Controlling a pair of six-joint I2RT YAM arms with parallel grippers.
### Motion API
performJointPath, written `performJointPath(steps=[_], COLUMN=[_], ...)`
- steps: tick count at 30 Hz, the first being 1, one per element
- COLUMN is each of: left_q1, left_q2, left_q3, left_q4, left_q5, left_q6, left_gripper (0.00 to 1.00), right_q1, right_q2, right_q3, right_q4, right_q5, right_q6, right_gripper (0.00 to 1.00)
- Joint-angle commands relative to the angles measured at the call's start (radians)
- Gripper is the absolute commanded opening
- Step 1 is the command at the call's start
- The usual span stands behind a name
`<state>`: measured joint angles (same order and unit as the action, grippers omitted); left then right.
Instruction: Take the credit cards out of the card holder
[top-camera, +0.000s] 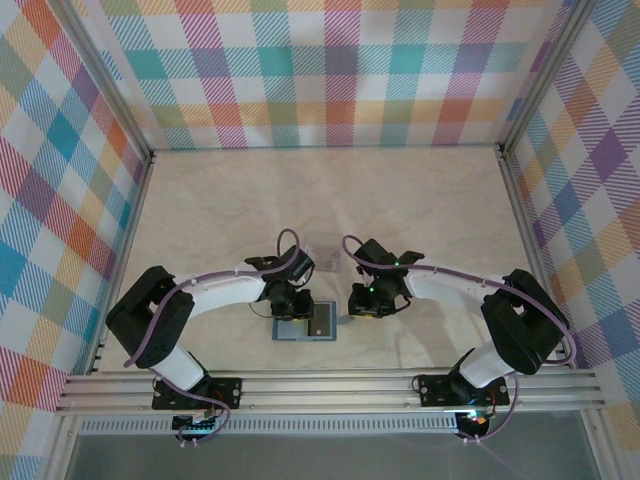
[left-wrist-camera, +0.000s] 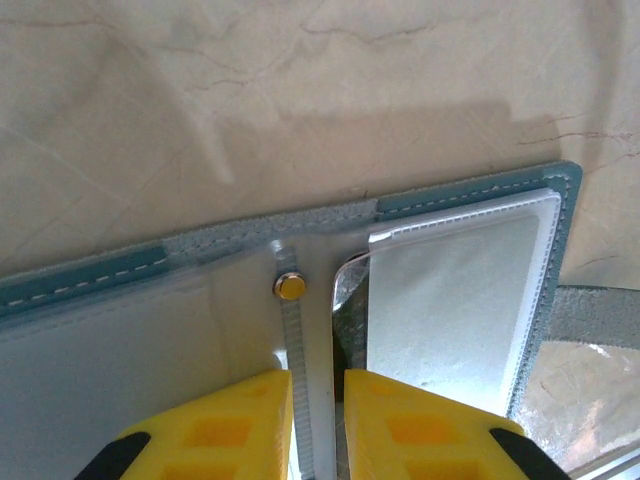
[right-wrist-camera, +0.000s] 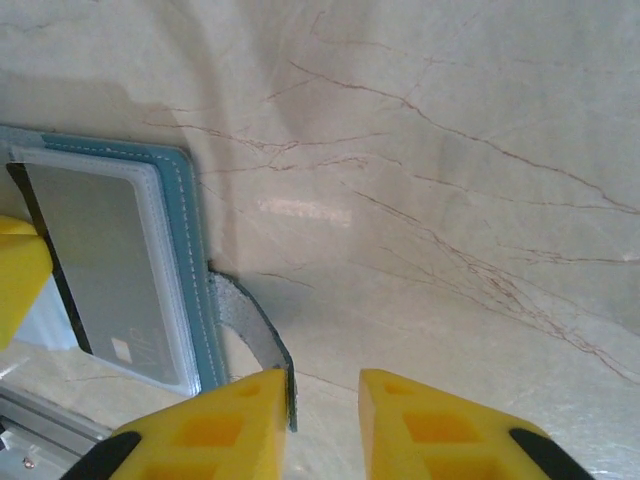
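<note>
Yellow-fingered left gripper (left-wrist-camera: 318, 382), lower centre of left wrist view, is part open over the spine of the open teal-blue bifold card holder (left-wrist-camera: 100, 275) lying flat on the marble table (right-wrist-camera: 450, 200). Pale credit cards (left-wrist-camera: 450, 300) sit sleeved at right. Right gripper (right-wrist-camera: 322, 388) gapes empty beside the grey clasp tab (right-wrist-camera: 250, 320). Step: extraction, apparently not yet begun. Next: pinch an exposed card edge and slide it outward.

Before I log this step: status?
Left gripper part open over card holder centre strip. Right gripper open, beside clasp tab. Card in clear sleeve. Nothing blocking.

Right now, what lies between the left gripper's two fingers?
The card holder's ribbed centre strip, ending at its brass stud, seen in the left wrist view.
</note>
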<state>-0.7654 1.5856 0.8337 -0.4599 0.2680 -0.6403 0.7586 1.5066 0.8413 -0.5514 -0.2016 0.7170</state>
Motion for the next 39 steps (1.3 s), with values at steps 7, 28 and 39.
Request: performJointPath(steps=[7,28,39], left_q1=[0.014,0.015,0.014], left_q2=[-0.024,-0.033,-0.009], left_q3=[-0.038,-0.067,-0.064], left_q4=[0.046,0.066,0.056], left_q5=[0.060,0.087,0.082], left_q6=[-0.017,-0.017,0.002], left_gripper=[0.22,0.22,0.30], right_q1=[0.023,0.096,0.106], right_q2=[-0.097,0.243,0.314], right_q3=[0.073,0.191,0.212], right_q4=[-0.010,0.084,-0.017], right_q5=[-0.070,-0.122,-0.025], right_q6=[0.051,0.070,0.028], right_gripper=[0.31,0.28,0.21])
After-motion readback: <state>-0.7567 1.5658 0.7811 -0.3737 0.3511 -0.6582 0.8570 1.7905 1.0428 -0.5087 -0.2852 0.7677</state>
